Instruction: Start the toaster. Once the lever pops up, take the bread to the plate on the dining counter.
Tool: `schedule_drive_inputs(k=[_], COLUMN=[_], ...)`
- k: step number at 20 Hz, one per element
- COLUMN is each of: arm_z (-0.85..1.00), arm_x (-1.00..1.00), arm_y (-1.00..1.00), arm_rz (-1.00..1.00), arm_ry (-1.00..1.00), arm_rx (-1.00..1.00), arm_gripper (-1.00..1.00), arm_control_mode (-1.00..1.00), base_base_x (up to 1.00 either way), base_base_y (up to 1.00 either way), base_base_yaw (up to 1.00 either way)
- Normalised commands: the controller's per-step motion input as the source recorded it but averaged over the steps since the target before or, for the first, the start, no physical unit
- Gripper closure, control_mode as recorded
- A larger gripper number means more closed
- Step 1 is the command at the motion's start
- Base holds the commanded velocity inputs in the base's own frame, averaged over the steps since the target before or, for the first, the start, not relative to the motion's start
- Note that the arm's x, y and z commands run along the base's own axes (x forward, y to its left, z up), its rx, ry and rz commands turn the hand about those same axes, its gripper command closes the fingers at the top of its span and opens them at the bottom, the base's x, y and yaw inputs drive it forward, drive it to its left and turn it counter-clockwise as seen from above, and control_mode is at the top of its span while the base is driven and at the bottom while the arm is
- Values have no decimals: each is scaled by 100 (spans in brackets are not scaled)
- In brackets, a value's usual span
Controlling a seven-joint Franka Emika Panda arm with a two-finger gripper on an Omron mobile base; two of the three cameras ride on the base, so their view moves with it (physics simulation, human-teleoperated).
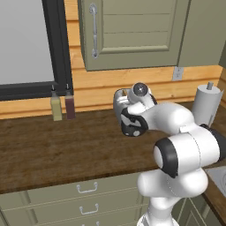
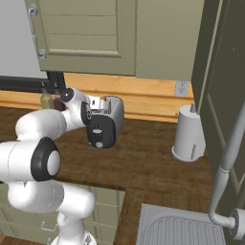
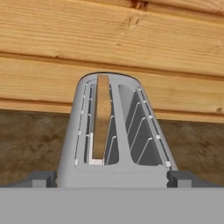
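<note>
bread (image 3: pixel 103 114) in toaster (image 3: pixel 114 131), left slot

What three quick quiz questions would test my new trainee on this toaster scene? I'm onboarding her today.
1. True or false: the bread sits in the toaster.
2. In the hand view, which slot holds it: left or right?
3. What white thing stands right of the toaster in the right base view?

Key:
1. True.
2. Left.
3. The paper-towel roll.

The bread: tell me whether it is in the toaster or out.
In. The bread stands on edge in the left slot of the toaster; the other slot shows bare wires.
</note>
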Motion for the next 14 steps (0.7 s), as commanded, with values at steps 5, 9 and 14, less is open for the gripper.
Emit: schedule_drive_inputs(k=[5, 9, 14], arm_z=[-4, -4, -10], arm_x=[16, 6, 0], arm_y=[0, 0, 0], arm_rz=[0, 0, 0], arm_ry=[0, 0, 0], arm_rx=[0, 0, 0], arm_gripper=[-100, -100, -100], arm_control_mode=[-100, -100, -100], base_base_x=[0, 0, 0], base_base_y=[0, 0, 0], base_base_yaw=[0, 0, 0])
